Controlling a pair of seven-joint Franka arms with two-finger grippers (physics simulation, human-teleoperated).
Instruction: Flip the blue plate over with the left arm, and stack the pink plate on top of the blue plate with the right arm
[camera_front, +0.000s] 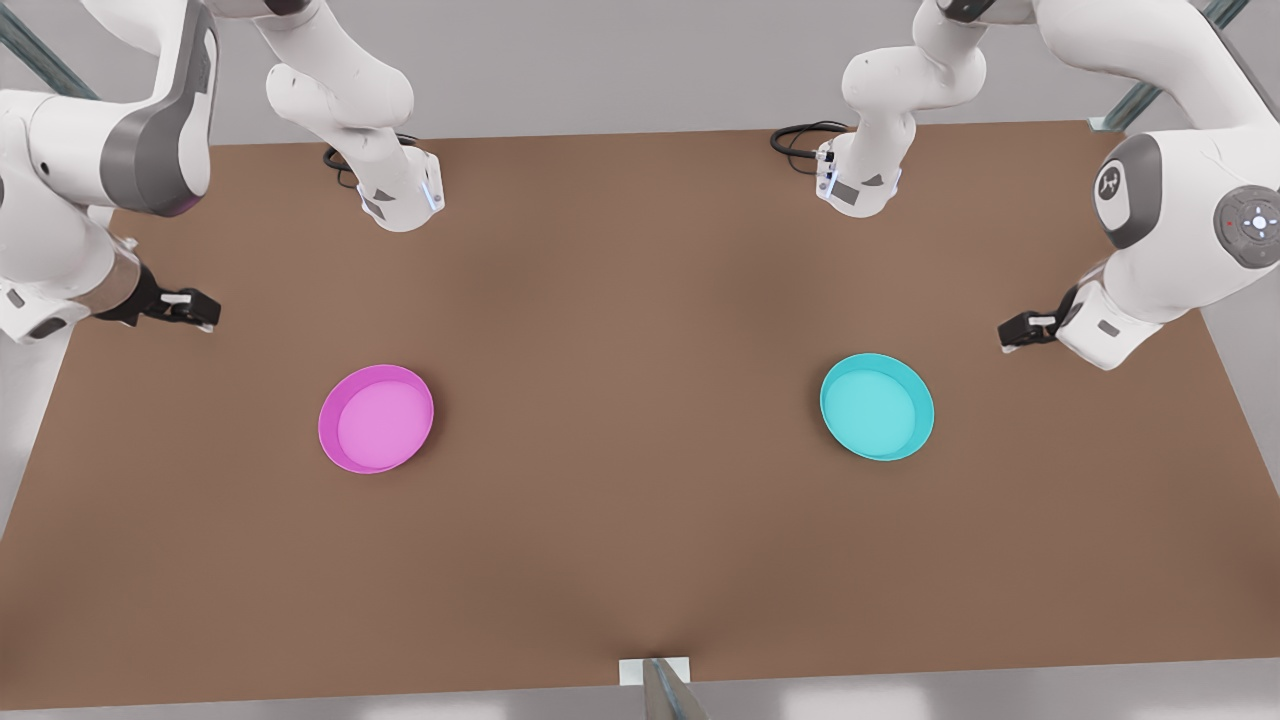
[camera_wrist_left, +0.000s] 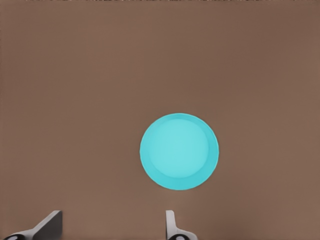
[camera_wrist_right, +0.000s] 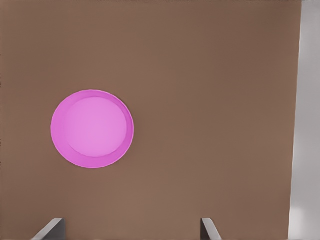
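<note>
The blue plate (camera_front: 877, 406) lies rim up on the brown table, toward the front view's right; it also appears in the left wrist view (camera_wrist_left: 178, 151). My left gripper (camera_front: 1010, 332) hovers high, back and to the right of it, and is open (camera_wrist_left: 112, 232) with nothing between its fingers. The pink plate (camera_front: 376, 418) lies rim up toward the front view's left and is seen from the right wrist too (camera_wrist_right: 92, 128). Above the table's left side my right gripper (camera_front: 200, 308) hangs apart from that plate, open (camera_wrist_right: 130, 232) and holding nothing.
The two arm bases (camera_front: 400, 195) (camera_front: 858, 185) stand at the table's far edge with black cables beside them. A small white mount (camera_front: 655, 672) sits at the front edge. The table's edge (camera_wrist_right: 296, 125) runs past the pink plate, with bare table (camera_front: 630, 400) between the plates.
</note>
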